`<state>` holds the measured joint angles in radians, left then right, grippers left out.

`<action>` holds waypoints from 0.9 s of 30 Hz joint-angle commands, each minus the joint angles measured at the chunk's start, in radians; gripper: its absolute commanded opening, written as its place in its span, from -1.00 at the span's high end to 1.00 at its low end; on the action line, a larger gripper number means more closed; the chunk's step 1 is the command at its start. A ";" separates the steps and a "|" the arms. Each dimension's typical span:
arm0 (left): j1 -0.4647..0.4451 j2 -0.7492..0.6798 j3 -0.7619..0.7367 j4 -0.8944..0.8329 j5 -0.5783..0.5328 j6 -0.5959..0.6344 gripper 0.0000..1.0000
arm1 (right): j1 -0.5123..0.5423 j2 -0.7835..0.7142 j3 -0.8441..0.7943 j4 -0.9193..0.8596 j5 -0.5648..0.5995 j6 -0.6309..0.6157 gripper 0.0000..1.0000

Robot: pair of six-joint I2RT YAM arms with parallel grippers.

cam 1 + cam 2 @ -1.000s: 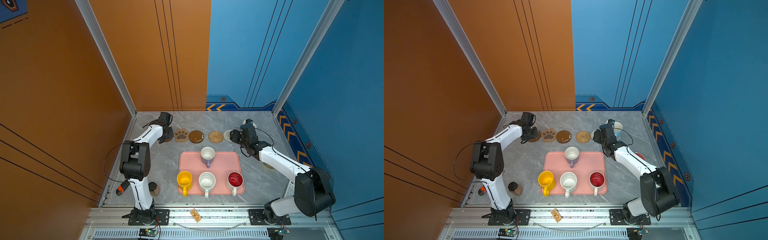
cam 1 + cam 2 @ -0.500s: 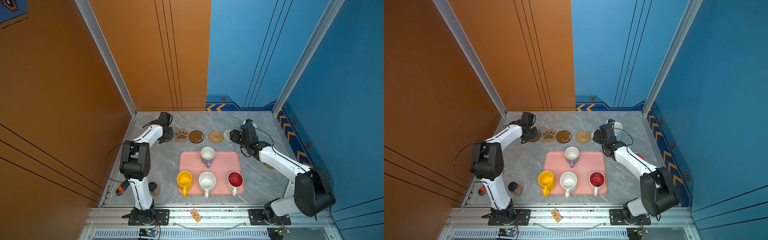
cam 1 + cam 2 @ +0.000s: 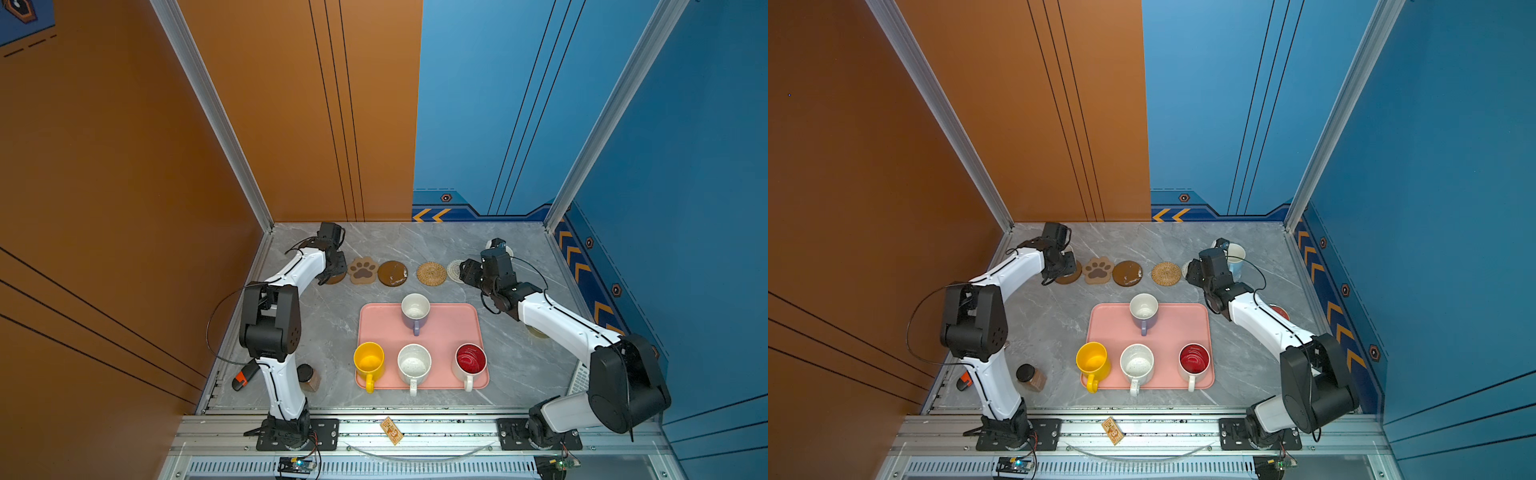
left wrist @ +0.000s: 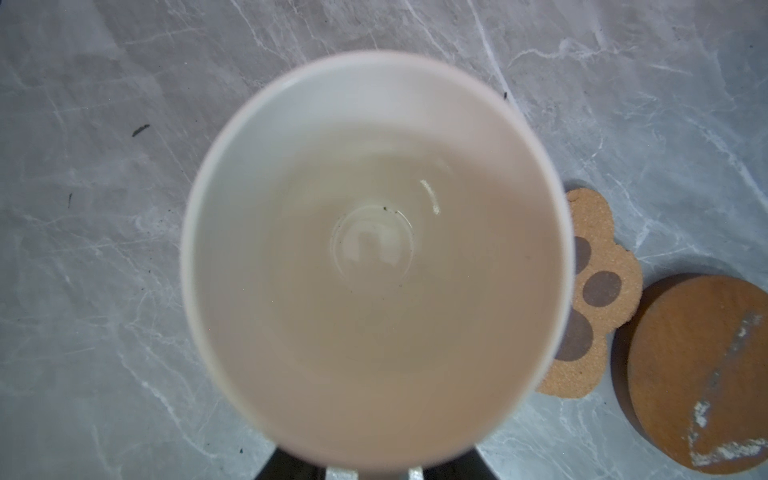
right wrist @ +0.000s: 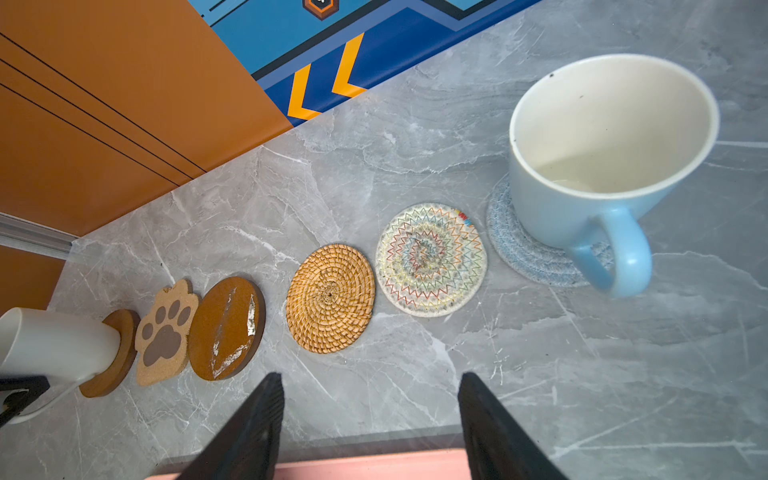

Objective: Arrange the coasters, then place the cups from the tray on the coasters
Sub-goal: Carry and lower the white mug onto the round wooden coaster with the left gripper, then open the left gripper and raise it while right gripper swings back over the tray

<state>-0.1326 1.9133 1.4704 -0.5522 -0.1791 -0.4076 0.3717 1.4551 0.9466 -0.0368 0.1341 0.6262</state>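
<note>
Six coasters lie in a row at the back. My left gripper [image 3: 332, 270] sits over the white cup [image 4: 374, 249], which stands on the end brown disc [image 5: 114, 357] and hides the jaws. Then come the paw coaster [image 3: 363, 269], a brown disc [image 3: 392, 273], the rattan round [image 3: 431, 273], the cream round [image 5: 431, 259] and the blue-grey round [image 5: 523, 253] bearing the light blue cup [image 5: 602, 158]. My right gripper [image 5: 370, 415] hangs open and empty near the cream round. The pink tray [image 3: 457, 324] holds the lavender [image 3: 415, 311], yellow [image 3: 368, 360], speckled [image 3: 414, 363] and red-inside [image 3: 471, 359] cups.
A dark-lidded brown jar [image 3: 307, 376] and an orange-and-black tool [image 3: 245, 376] lie near the left arm's base. A red disc [image 3: 1279, 311] shows under the right arm. Orange and blue walls close in the table at the back and both sides.
</note>
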 commanded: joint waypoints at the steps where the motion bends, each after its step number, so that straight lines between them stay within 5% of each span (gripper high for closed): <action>1: -0.012 -0.042 -0.006 -0.014 -0.026 0.001 0.17 | -0.004 -0.008 0.009 -0.026 0.010 -0.006 -0.33; 11: -0.057 -0.187 -0.092 -0.015 -0.064 -0.007 0.07 | -0.001 -0.030 -0.002 -0.027 0.014 -0.003 -0.37; 17: -0.120 -0.260 -0.140 -0.014 -0.103 -0.017 0.06 | 0.081 -0.052 0.074 -0.183 0.198 -0.081 -0.43; 27: -0.287 -0.316 -0.118 0.022 -0.200 -0.025 0.09 | 0.190 -0.120 0.103 -0.254 0.158 -0.102 -0.43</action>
<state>-0.3809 1.6356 1.3407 -0.5438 -0.3363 -0.4267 0.5274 1.3643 1.0183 -0.2066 0.2668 0.5503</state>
